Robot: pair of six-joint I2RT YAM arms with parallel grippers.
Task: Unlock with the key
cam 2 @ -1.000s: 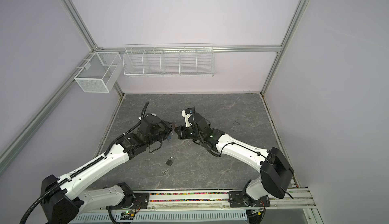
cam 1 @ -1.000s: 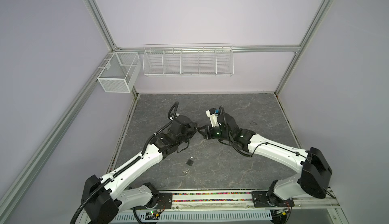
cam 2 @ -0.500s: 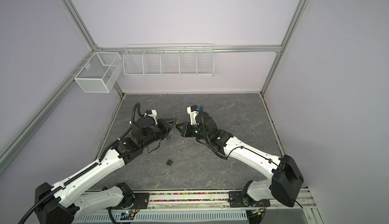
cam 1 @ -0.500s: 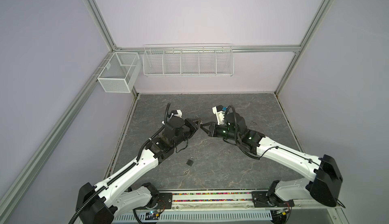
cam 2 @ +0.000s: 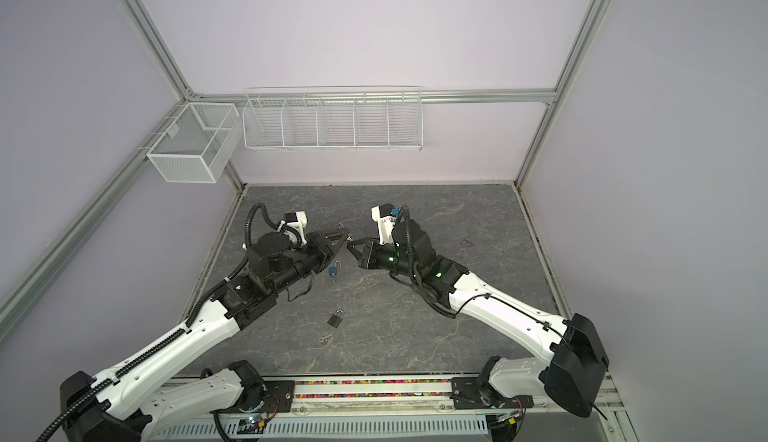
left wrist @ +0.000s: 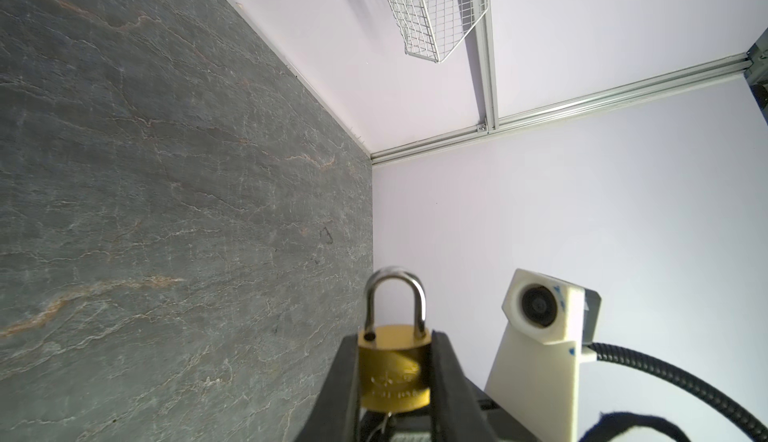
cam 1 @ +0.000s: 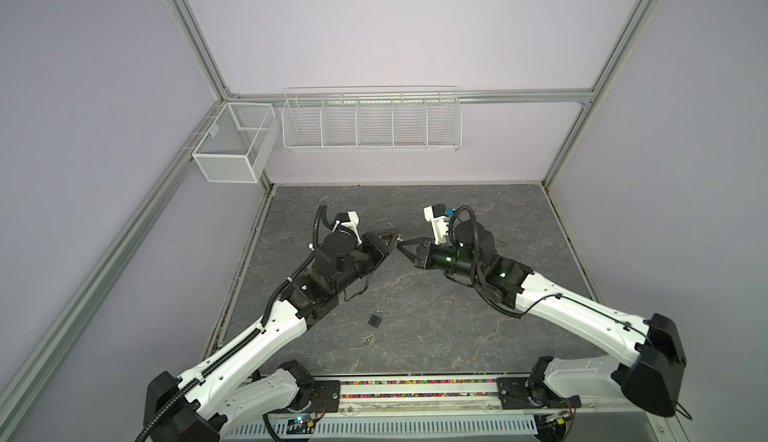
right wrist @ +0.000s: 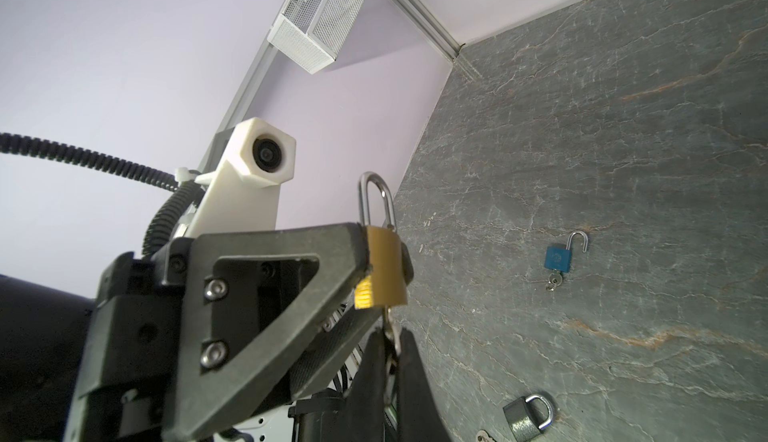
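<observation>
A: Why is the left gripper pinching the brass padlock aloft, mid-scene?
B: It is steadying it while the right gripper is squeezing the seemingly inserted key, apparently for turning.

The light is soft and even, bright on the walls. Right at the left claw, the brass padlock is slightly blurred; the slab beyond is sharp. Far past it, a wire basket casts a faint shadow.
</observation>
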